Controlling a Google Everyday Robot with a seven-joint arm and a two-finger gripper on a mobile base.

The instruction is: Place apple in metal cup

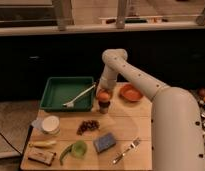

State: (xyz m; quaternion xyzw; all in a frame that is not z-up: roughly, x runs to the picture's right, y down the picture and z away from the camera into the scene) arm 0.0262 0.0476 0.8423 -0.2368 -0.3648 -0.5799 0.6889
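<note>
The apple [103, 95] is a small orange-red fruit just above the mouth of the metal cup [104, 107]. The cup is a short dark cylinder standing on the wooden table, just right of the green tray. My gripper [101, 88] comes down from the white arm and sits directly on top of the apple, partly hiding it. It no longer grips the apple.
A green tray [58, 85] holding a white utensil [78, 96] lies to the left. An orange bowl [130, 93] sits to the right. Nearer the front are a white round container [50, 125], grapes [88, 126], a blue sponge [105, 142], a green cup [78, 148] and a fork [126, 150].
</note>
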